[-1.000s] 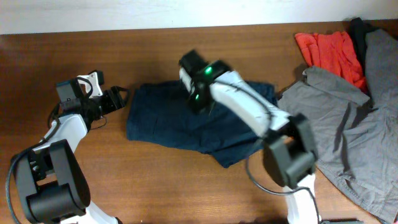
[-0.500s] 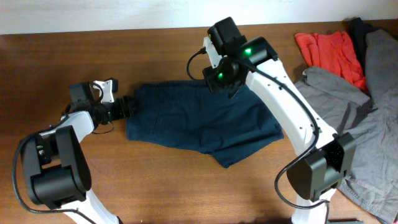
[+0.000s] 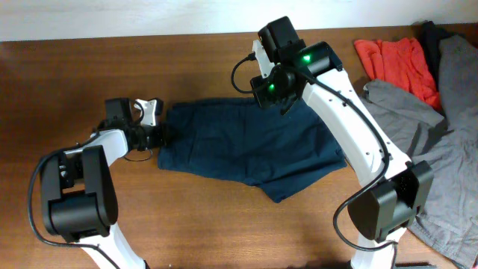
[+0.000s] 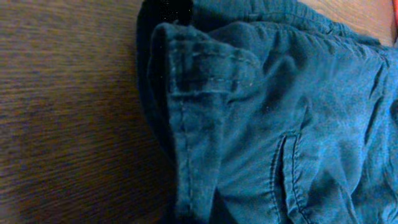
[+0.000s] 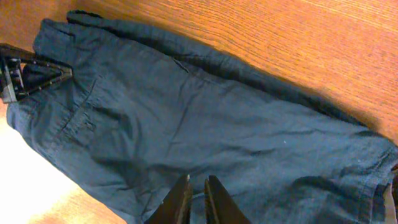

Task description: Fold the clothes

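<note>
The clothes, dark navy shorts (image 3: 239,146), lie spread flat mid-table. My left gripper (image 3: 161,134) lies low at their left edge, shut on the hem there. In the left wrist view the stitched hem and a pocket seam (image 4: 280,112) show, and the fingers are hidden. The right wrist view shows the same gripper (image 5: 59,71) at the fabric's left corner. My right gripper (image 3: 278,101) hangs above the far edge of the shorts (image 5: 205,130). Its fingers (image 5: 198,182) stand almost together with nothing between them.
A red-orange garment (image 3: 396,63) and a large light grey garment (image 3: 418,142) are heaped at the right, with a dark item (image 3: 429,33) behind them. Bare wooden table (image 3: 75,82) surrounds the shorts. A white wall runs along the back edge.
My left gripper slid right to the shorts' left edge and shut on it. My right arm rose from over the middle of the shorts to their far edge.
</note>
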Controlling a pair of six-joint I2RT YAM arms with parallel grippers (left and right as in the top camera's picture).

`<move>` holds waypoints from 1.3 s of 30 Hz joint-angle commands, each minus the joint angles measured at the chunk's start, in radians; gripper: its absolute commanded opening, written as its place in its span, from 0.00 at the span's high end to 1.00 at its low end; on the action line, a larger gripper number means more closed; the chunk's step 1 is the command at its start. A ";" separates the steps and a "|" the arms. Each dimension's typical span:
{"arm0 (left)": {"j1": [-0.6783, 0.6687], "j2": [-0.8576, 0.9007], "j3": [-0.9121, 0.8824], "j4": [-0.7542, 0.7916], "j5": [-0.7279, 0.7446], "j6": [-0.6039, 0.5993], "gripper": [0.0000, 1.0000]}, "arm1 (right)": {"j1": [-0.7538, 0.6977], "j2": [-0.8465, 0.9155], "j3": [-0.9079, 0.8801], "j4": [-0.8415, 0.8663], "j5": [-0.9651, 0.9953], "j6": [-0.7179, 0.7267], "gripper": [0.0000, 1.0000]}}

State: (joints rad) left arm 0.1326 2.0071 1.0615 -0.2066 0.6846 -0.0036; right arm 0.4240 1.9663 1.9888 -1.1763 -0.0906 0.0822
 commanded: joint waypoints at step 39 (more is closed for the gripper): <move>0.087 -0.334 0.320 -0.459 -0.080 0.005 1.00 | 0.252 0.428 0.008 0.202 -0.289 -0.014 0.96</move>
State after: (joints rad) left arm 0.2173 1.7100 1.3231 -0.6586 0.5972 -0.0036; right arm 0.6632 2.3611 1.9896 -0.9901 -0.3676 0.0669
